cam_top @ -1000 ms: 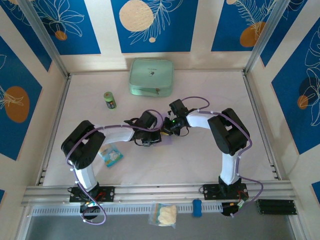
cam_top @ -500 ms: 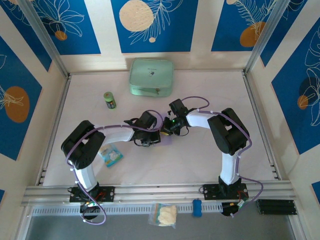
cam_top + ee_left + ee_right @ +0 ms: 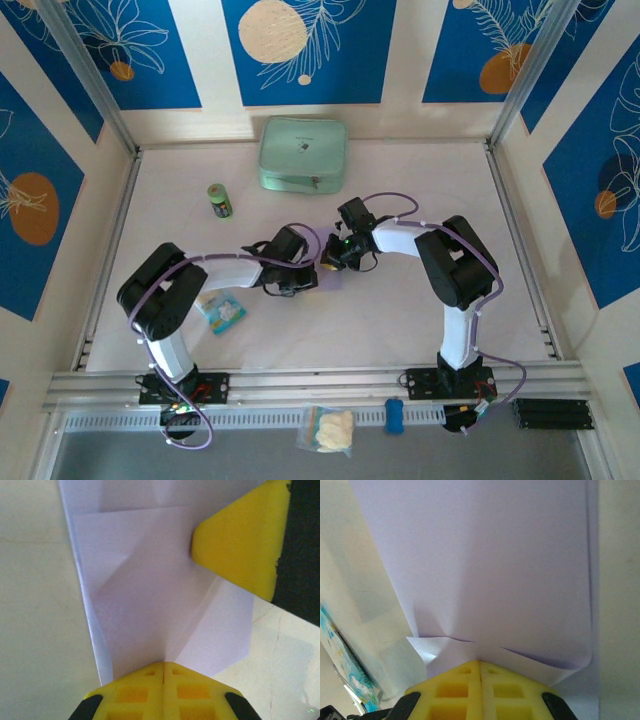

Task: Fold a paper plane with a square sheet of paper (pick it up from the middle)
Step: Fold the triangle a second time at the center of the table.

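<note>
At the left of the counter [image 3: 400,320], the blue-and-white snack packet [image 3: 222,310] lies beside the left arm, well apart from the work. We leave it alone.

Left pincer [image 3: 163,666]: in its wrist view the two yellow fingers are pressed together on the near edge of the lavender sheet [image 3: 150,595], right where a crease line meets the fingertips. The sheet is at mid-counter, between the two pincers. It carries diagonal creases and a doubled layer along its left edge. We cannot tell whether it rests on the counter or hangs just above it.

Right pincer [image 3: 480,664]: its fingers are likewise closed, pinching another edge of the sheet, where the paper puckers into a small wrinkle at the grip. One of its yellow fingers [image 3: 240,540] shows at the upper right of the left wrist view, touching the sheet.

We judge the step in hand to be a fold partway through the task, since the sheet is creased but not yet a narrow dart. To do it well:
- Hold both pinches firm so that the layers do not slide.
- Move the two pincers at a matched pace, so that the thin paper neither tears nor buckles.
- Align the moving edge on the existing crease before pressing.
- Press flat against the counter along the whole fold line.
</note>
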### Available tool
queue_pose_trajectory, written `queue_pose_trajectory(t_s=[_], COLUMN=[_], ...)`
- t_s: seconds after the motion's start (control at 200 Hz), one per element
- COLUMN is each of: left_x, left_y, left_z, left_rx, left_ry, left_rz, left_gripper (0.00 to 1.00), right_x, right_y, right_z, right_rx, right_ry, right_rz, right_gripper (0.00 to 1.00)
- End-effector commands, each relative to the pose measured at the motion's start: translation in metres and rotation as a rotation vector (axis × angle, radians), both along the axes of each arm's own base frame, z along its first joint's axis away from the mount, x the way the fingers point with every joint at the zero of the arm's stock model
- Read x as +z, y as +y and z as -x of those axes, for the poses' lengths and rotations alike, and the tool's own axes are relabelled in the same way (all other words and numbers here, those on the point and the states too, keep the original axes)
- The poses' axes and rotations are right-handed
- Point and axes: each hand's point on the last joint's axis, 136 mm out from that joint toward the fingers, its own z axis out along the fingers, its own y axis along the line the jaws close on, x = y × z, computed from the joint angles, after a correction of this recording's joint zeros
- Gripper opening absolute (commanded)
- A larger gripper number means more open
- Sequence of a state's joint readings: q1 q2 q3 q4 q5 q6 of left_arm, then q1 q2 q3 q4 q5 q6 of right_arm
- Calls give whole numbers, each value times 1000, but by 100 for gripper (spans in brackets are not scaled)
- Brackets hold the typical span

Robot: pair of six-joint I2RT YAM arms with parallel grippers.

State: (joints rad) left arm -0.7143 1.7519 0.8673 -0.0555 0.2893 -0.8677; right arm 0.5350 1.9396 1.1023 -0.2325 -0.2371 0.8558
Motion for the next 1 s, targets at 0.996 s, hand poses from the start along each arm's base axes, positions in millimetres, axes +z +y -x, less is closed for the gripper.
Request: queue_pose_trajectory(t_s=[0.996], left_x=[1], left_y=[12], left_z=[-9], left_rx=[23], left_ry=[12], left_rz=[-31], left_gripper=[1], right_x=[-65], right_y=[-48], right_z=[39], right_rx=[-22], right_ry=[173], right_rz=[263], right_gripper=[0])
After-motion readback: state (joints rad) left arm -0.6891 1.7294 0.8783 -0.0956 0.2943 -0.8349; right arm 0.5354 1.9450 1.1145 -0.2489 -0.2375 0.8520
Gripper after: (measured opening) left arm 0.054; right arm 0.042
